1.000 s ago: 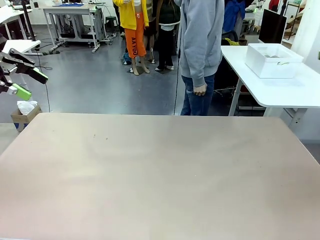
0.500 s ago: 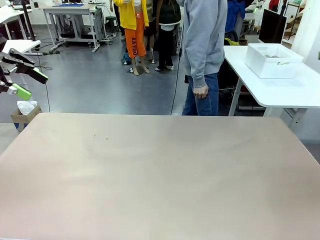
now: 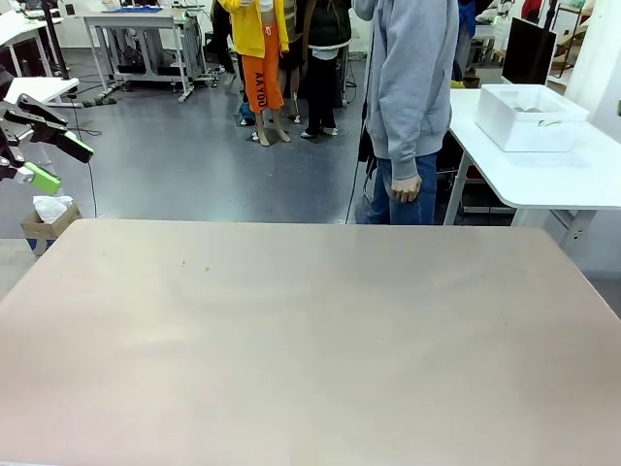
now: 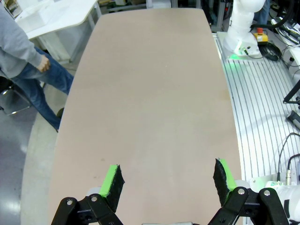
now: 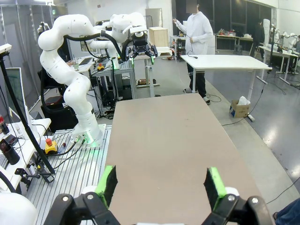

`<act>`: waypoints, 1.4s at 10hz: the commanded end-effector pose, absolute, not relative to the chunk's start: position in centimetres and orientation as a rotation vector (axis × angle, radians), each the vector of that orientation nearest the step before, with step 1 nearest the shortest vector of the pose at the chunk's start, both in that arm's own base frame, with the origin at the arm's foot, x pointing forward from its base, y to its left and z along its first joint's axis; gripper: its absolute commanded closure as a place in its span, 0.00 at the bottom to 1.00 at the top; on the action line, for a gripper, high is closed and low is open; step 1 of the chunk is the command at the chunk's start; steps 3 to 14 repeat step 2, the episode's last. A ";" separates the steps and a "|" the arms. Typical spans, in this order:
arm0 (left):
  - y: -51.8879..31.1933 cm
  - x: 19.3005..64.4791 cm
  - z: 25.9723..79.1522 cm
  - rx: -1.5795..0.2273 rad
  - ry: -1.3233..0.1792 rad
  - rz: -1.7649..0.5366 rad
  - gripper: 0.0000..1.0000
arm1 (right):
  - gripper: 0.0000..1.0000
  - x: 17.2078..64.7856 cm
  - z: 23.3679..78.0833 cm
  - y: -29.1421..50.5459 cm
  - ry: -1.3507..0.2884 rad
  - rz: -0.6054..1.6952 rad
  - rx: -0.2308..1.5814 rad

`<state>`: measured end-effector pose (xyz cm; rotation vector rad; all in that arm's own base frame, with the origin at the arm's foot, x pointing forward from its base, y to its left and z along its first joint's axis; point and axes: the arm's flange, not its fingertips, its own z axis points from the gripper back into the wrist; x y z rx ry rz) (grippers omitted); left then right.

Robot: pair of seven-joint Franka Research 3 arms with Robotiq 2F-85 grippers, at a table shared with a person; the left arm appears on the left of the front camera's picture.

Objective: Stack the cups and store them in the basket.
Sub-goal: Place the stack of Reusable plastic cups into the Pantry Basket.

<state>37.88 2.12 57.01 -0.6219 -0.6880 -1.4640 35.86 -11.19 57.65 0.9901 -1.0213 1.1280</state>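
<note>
No cup is in view. A white rectangular bin [image 3: 529, 118], which looks like the basket, stands on a white side table [image 3: 572, 180] beyond the far right corner of my table. My left gripper [image 3: 53, 161] hangs open in the air off the table's far left edge. The left wrist view has its fingers [image 4: 112, 180] spread wide, with nothing between them, above the bare beige tabletop [image 4: 154, 93]. In the right wrist view my right gripper [image 5: 161, 183] is open too, over the table's end, with the left arm's gripper [image 5: 139, 49] far off.
A person in a grey hoodie [image 3: 412, 78] stands at the far side, near the side table, one hand [image 3: 406, 187] hanging down. The beige tabletop [image 3: 310, 330] lies bare from edge to edge. A cardboard box [image 3: 47, 225] sits on the floor at the left.
The person has stepped to the right, toward the side table. Neither arm has moved.
</note>
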 end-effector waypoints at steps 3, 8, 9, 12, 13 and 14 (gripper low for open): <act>2.2 37.8 57.2 -0.614 -0.665 -1.461 0.00 | 0.00 35.9 58.0 -11.2 -1.031 1.124 1.002; 2.2 37.8 57.2 -0.614 -0.665 -1.461 0.00 | 0.00 35.9 58.0 -11.2 -1.031 1.124 1.002; 2.2 37.8 57.2 -0.614 -0.665 -1.461 0.00 | 0.00 35.9 58.0 -11.2 -1.031 1.124 1.002; 2.2 37.8 57.2 -0.614 -0.665 -1.461 0.00 | 0.00 35.9 58.0 -11.2 -1.031 1.124 1.002; 2.2 37.8 57.2 -0.614 -0.665 -1.461 0.00 | 0.00 35.9 58.0 -11.2 -1.031 1.124 1.002; 2.2 37.8 57.2 -0.614 -0.665 -1.461 0.00 | 0.00 35.9 58.0 -11.2 -1.031 1.124 1.002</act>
